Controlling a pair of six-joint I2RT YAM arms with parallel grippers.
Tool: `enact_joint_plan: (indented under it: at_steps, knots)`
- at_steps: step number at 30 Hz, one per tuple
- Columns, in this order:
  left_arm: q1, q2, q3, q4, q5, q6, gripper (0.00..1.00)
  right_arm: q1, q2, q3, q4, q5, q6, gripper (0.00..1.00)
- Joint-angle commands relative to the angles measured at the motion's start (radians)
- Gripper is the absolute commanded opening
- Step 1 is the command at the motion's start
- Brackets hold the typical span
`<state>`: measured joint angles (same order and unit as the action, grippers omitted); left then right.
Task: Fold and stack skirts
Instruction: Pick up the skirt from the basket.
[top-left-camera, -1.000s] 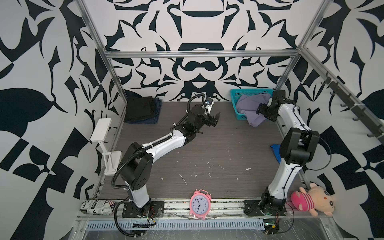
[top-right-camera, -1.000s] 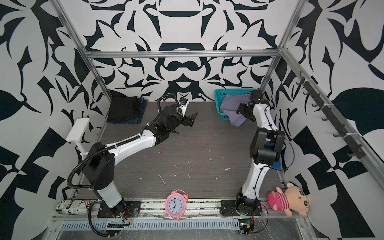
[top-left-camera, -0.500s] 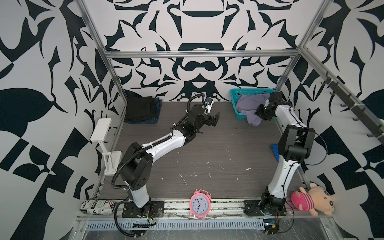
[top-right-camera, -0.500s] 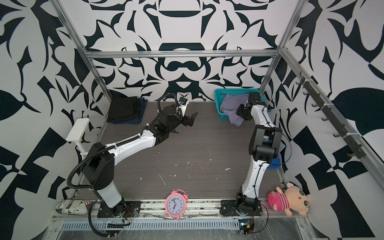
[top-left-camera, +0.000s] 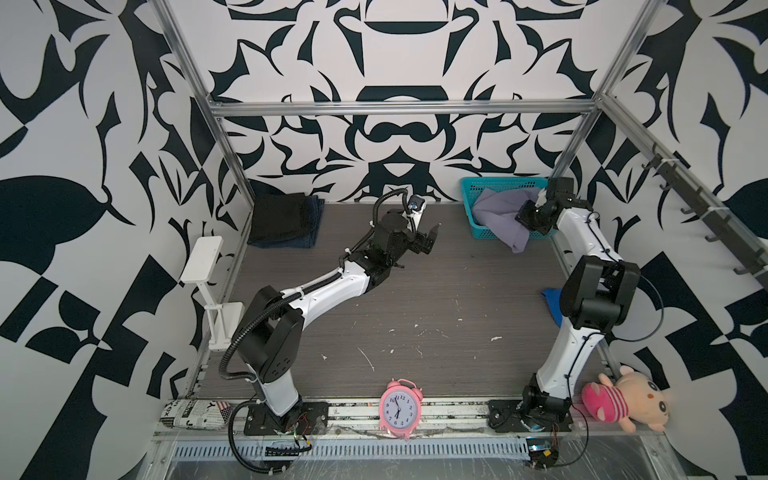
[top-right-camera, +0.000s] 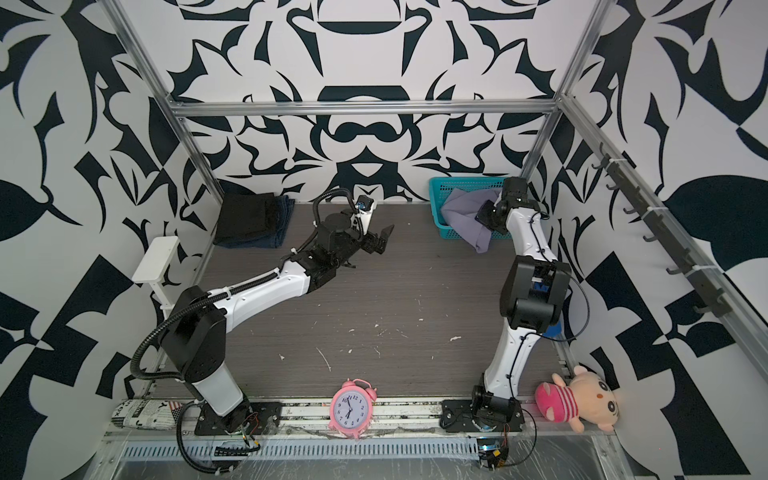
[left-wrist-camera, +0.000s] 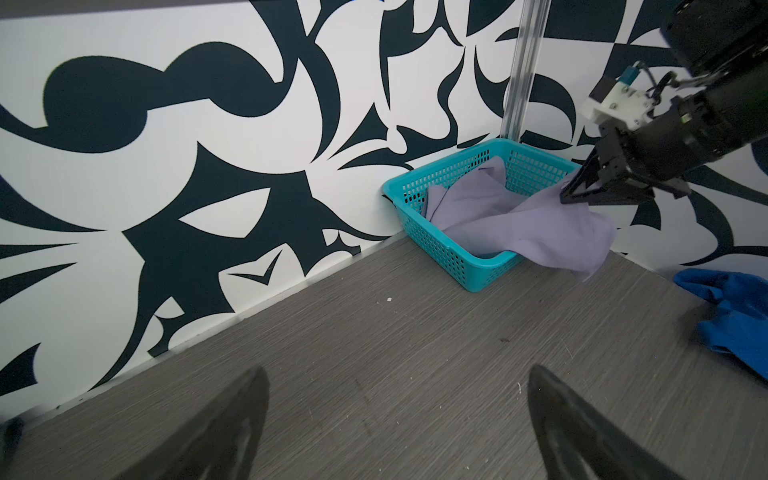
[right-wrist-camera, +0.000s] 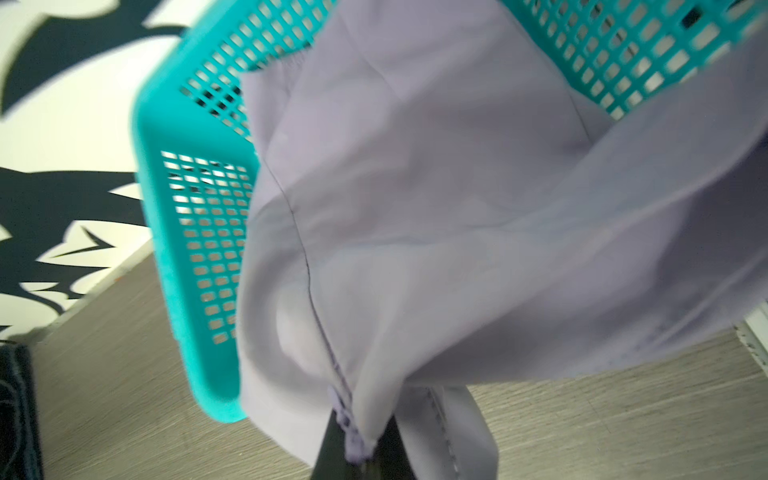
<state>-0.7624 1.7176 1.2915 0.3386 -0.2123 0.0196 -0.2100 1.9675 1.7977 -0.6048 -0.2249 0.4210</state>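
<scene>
The lavender skirt (top-left-camera: 496, 216) (top-right-camera: 465, 218) lies crumpled in a teal basket (top-left-camera: 482, 193) at the back right, with one flap over the front rim. My right gripper (top-left-camera: 524, 216) (left-wrist-camera: 575, 193) (right-wrist-camera: 359, 453) is shut on a seamed edge of this skirt (right-wrist-camera: 415, 208). At the back left the black skirt (top-left-camera: 282, 216) lies folded on top of the denim skirt (top-left-camera: 305, 243). Over the middle back of the table my left gripper (top-left-camera: 432, 237) (left-wrist-camera: 397, 370) hangs open and holds nothing.
A bright blue cloth (top-left-camera: 550, 303) (left-wrist-camera: 739, 316) lies by the right arm. A pink alarm clock (top-left-camera: 399, 409), a rolled newspaper (top-left-camera: 195, 413) and a plush toy (top-left-camera: 619, 397) sit along the front rail. A white stand (top-left-camera: 203, 266) is at the left edge.
My right gripper has closed on the lavender skirt's edge at the basket and shifted slightly back. The left arm has stayed where it was.
</scene>
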Motion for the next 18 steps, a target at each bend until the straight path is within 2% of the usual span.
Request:
enact_joint_plan:
  at_steps: [1,6,12,16,18]
  knots:
    - [-0.003,-0.056,-0.017,0.036,-0.016,0.004,0.99,-0.002,-0.105,0.093,0.046,-0.074,0.024,0.00]
    - [-0.003,-0.099,-0.042,0.050,-0.046,0.024,0.99,0.012,-0.121,0.286,-0.012,-0.143,0.031,0.00]
    - [0.000,-0.219,-0.157,0.181,-0.119,0.083,0.99,0.035,-0.052,0.685,-0.173,-0.218,0.027,0.00]
    - [0.000,-0.309,-0.171,0.097,-0.122,0.151,1.00,0.062,-0.002,0.961,-0.269,-0.274,0.039,0.00]
    - [0.000,-0.347,-0.174,0.044,-0.119,0.173,1.00,0.067,-0.011,0.998,-0.261,-0.313,0.065,0.00]
